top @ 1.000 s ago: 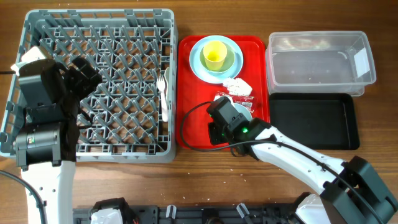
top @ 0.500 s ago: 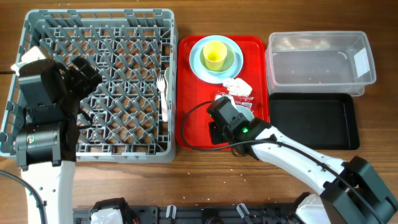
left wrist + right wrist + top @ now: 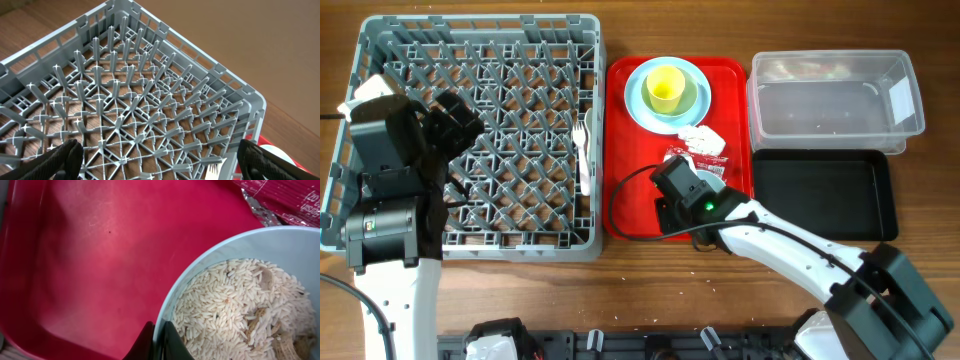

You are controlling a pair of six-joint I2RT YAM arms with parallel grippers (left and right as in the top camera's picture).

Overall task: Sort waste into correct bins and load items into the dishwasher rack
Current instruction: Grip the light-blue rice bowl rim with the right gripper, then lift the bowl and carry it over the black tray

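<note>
My right gripper (image 3: pixel 160 341) is shut on the rim of the light-blue bowl (image 3: pixel 210 265), which holds whitish rice scraps (image 3: pixel 240 305), low over the red serving tray (image 3: pixel 90 255). In the overhead view this gripper (image 3: pixel 678 195) covers most of the bowl. The red-and-clear wrapper (image 3: pixel 686 158) (image 3: pixel 287 197) and the crumpled napkin (image 3: pixel 704 139) lie just beyond it. The yellow cup (image 3: pixel 665 88) stands on the light-blue plate (image 3: pixel 642 102). My left gripper (image 3: pixel 452 118) (image 3: pixel 160 165) is open and empty above the grey dishwasher rack (image 3: pixel 380 40) (image 3: pixel 150 100). A white fork (image 3: pixel 583 140) (image 3: pixel 214 171) lies in the rack.
The clear tub (image 3: pixel 835 95) with a white label stands at the back right. The black tray (image 3: pixel 825 195) lies in front of it. The red serving tray (image 3: pixel 630 200) sits between the rack and the bins. A black cable (image 3: pixel 617 195) loops over the red tray.
My right arm has shifted very slightly to the left and its jaws have just closed on the bowl's rim. The left arm has not moved.
</note>
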